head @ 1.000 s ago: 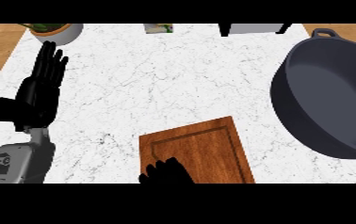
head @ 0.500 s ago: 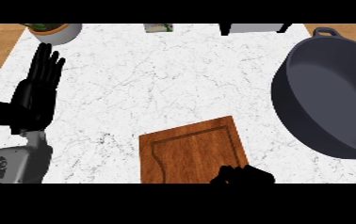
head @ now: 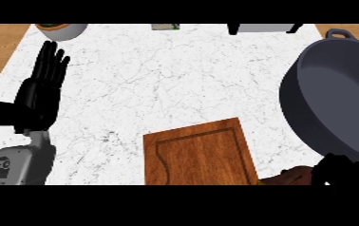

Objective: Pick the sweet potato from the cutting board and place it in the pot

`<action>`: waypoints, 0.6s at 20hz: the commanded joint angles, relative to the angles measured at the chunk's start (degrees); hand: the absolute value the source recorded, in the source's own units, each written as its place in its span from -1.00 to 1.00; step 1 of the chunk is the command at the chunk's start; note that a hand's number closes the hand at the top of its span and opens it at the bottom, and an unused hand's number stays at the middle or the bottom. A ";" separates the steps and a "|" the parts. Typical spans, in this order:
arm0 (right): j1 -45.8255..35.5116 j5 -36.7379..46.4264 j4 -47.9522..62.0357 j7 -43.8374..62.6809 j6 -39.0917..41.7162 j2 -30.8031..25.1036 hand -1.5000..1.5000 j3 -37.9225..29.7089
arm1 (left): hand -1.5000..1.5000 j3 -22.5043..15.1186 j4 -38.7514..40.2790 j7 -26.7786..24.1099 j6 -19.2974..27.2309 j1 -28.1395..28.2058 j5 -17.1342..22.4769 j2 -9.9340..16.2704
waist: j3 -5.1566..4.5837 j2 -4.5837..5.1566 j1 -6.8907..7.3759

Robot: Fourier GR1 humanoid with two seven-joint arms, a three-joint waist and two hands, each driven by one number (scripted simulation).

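The wooden cutting board lies at the lower middle of the marble counter, and its top is bare. A large dark grey pot fills the right side, cut off by the view's edge. My right hand shows at the bottom right corner, just below the pot's near rim and to the right of the board. It is curled round a dark brown piece, the sweet potato, much of which sticks out to the left. My left hand rests open at the left edge, fingers up.
A potted plant stands at the back left corner. A small packet and a grey appliance sit along the back edge. White marble counter stretches between the board and the back edge.
My right hand has moved right from the board's near edge to below the pot's rim, carrying the sweet potato. The left hand has stayed put.
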 commanded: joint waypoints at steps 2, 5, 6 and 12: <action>5.27 -17.85 1.89 -4.28 -6.24 -7.86 1.00 -12.13 | 0.00 -0.09 1.57 -0.09 0.25 -1.99 -0.50 -0.39 | 0.08 0.44 0.34; 5.76 -26.77 9.08 -9.81 -10.88 -10.43 1.00 -18.21 | 0.00 -0.27 0.51 1.32 0.66 -3.13 -0.34 -0.60 | 0.13 0.33 0.64; 7.33 -29.46 11.44 -13.13 -14.45 -9.89 1.00 -18.81 | 0.00 -1.31 0.71 -0.37 1.22 -1.33 -1.41 -1.94 | 0.11 0.20 0.61; 3.22 -50.96 26.68 -31.27 -14.18 -14.20 1.00 -27.98 | 0.00 -1.54 2.32 0.19 0.96 -3.67 -1.68 -2.01 | 0.13 0.43 1.51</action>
